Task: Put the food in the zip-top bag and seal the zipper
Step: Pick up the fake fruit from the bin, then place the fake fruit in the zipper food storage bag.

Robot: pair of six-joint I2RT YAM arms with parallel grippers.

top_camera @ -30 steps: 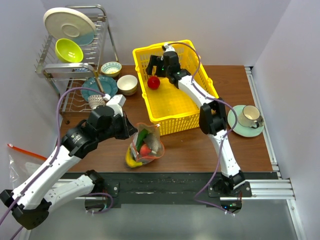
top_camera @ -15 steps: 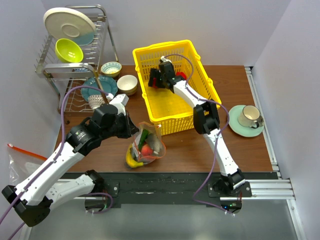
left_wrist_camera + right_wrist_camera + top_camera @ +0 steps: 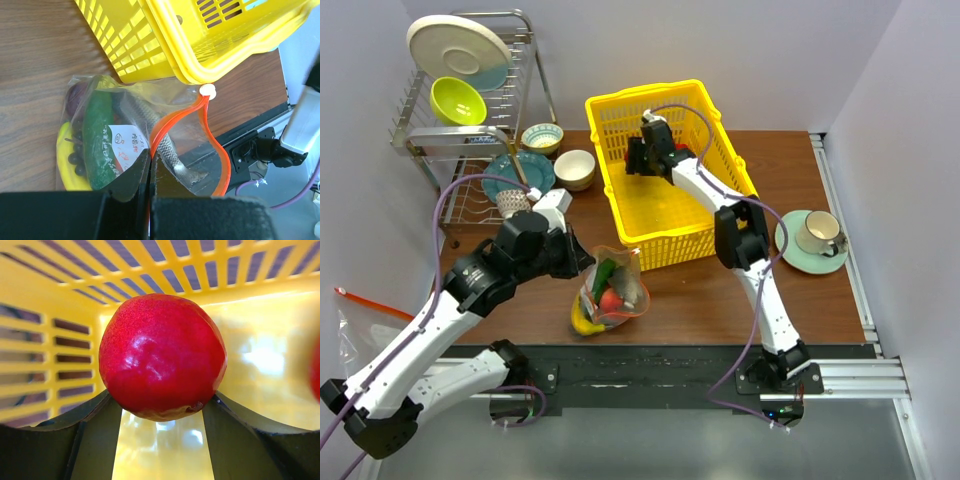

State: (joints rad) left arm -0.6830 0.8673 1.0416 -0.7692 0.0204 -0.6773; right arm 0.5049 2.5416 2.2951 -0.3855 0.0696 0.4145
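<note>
The zip-top bag (image 3: pixel 613 290) stands on the table in front of the basket, mouth open. Inside it are a green cucumber (image 3: pixel 97 135), a yellow banana (image 3: pixel 65 165), dark grapes (image 3: pixel 75 150) and a grey scaly piece (image 3: pixel 165 145). My left gripper (image 3: pixel 150 157) is shut on the bag's rim, on the red-orange zipper (image 3: pixel 220 155). The zipper's white end piece (image 3: pixel 206 90) lies against the basket. My right gripper (image 3: pixel 161 400) reaches down into the basket, its two fingers pressed against the sides of a red apple (image 3: pixel 162 355). In the top view my right gripper (image 3: pixel 638 158) hides the apple.
The yellow basket (image 3: pixel 665 225) stands at centre back. A dish rack (image 3: pixel 470 90) with plates and bowls fills the back left, and loose bowls (image 3: pixel 574 168) sit beside it. A cup on a saucer (image 3: pixel 815 240) is at the right. Another flat clear bag (image 3: pixel 360 310) lies at the far left.
My right gripper has dropped lower in the basket onto the red apple, and its jaws have narrowed around it. The left gripper still holds the bag's rim.
</note>
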